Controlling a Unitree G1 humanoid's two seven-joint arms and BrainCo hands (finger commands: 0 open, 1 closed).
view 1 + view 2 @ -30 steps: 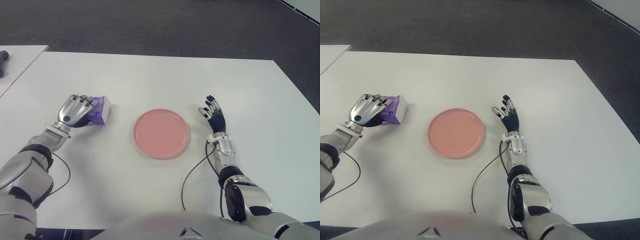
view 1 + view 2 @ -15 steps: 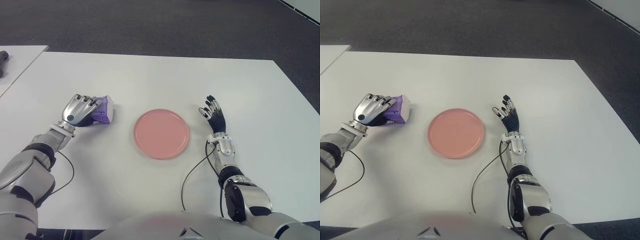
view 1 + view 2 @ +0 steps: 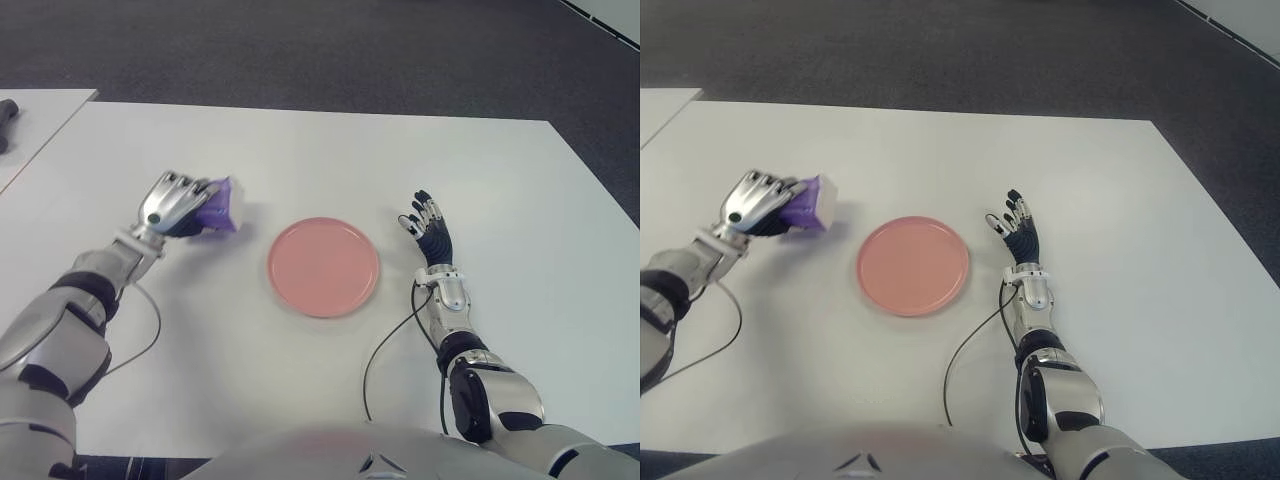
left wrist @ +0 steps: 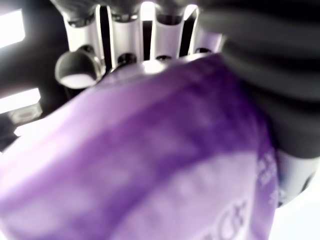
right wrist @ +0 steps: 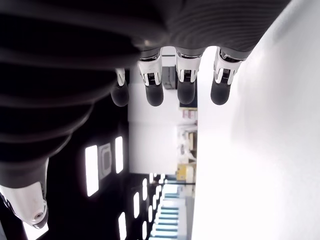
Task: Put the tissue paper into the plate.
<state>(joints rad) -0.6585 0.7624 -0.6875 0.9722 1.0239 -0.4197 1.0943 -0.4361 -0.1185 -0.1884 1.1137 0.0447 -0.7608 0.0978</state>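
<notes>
- The left hand has its fingers curled over a purple tissue pack, covering most of it; only the end toward the pink plate shows in the eye views.
- In the left wrist view the tissue pack fills the picture, its print too blurred to read.
- The pack's long axis runs roughly toward the plate, its free end well short of the rim.
- The right hand shows just right of the plate on the white counter, fingers straight and spread, holding nothing.
</notes>
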